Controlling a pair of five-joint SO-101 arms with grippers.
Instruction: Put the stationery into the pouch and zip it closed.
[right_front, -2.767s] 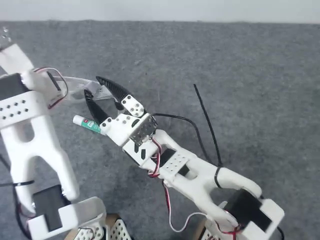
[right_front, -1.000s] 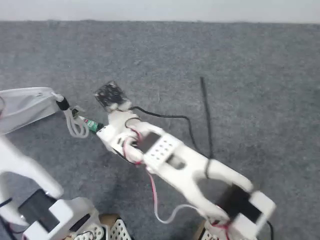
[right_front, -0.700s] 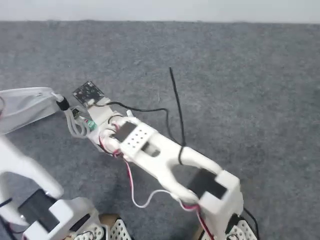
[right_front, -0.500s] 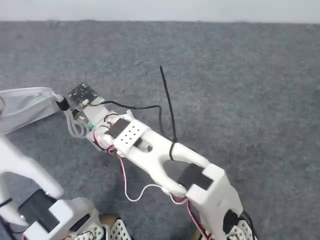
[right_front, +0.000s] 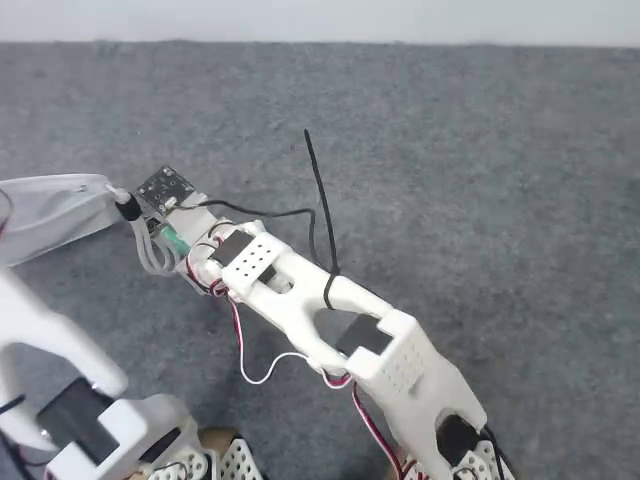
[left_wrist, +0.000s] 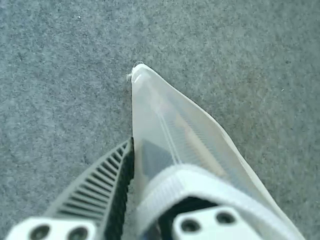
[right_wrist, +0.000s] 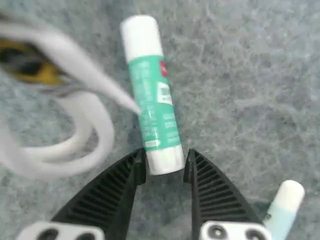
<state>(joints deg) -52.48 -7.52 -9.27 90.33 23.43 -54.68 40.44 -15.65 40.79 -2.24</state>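
The right gripper (right_wrist: 165, 161), with black, ribbed, tapering fingers, is part open around the white end of a green-and-white cylindrical glue stick (right_wrist: 152, 112). The smooth, round-bodied stick lies flat on the grey felt-like mat (right_wrist: 240, 75), pointing straight away from the jaws. Just beside it curls a soft white cord loop (right_wrist: 104, 130), and one blurred strand reaches across to the stick's green band. Near the gripper, on its other side, a smaller pale-blue-and-white stick (right_wrist: 286, 199) also lies on the mat.

The left gripper (left_wrist: 150, 165) (ribbed black fingers, one covered by the pouch's white band) grasps a translucent white plastic pouch (left_wrist: 175, 125). The pouch narrows to a pointed corner that hangs above the fuzzy mat, and a fine toothed strip runs along its length.
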